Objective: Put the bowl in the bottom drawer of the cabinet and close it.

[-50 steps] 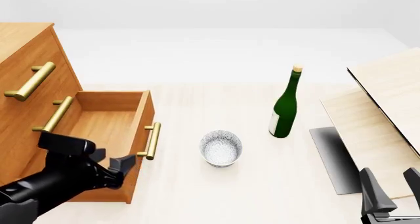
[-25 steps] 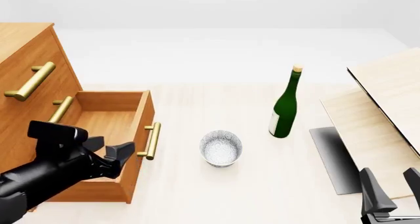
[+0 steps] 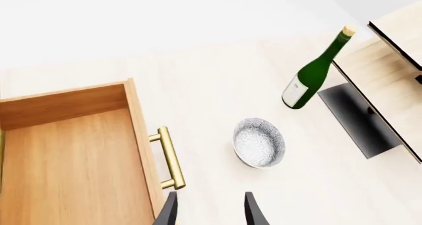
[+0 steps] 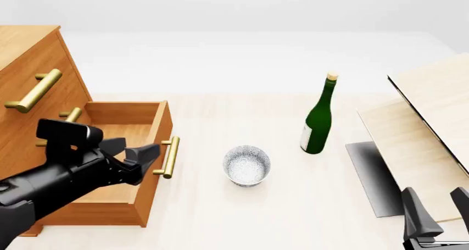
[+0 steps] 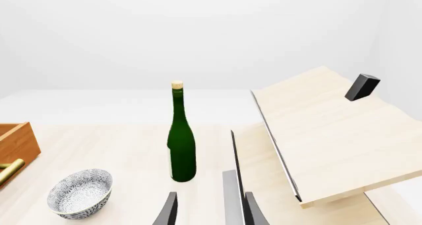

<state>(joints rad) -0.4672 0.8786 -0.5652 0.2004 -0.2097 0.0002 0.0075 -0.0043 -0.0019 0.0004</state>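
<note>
**Drawer open, bowl not yet picked up**

The left gripper (image 4: 139, 156) hangs with jaws parted and empty over the open bottom drawer (image 4: 117, 137) of the cabinet (image 4: 29, 68). The right gripper (image 4: 436, 209), also parted, idles at the desk's near right corner. The bowl (image 4: 247, 165) sits mid-desk beside the drawer front; grasping, placing and closing remain.

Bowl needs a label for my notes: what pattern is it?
The bowl is white with fine grey speckles, clearest in the right wrist view.

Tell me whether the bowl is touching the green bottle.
Apart. The front view shows bare tabletop between the bowl and the green bottle; the right wrist view shows the same gap between the bowl and the bottle.
</note>
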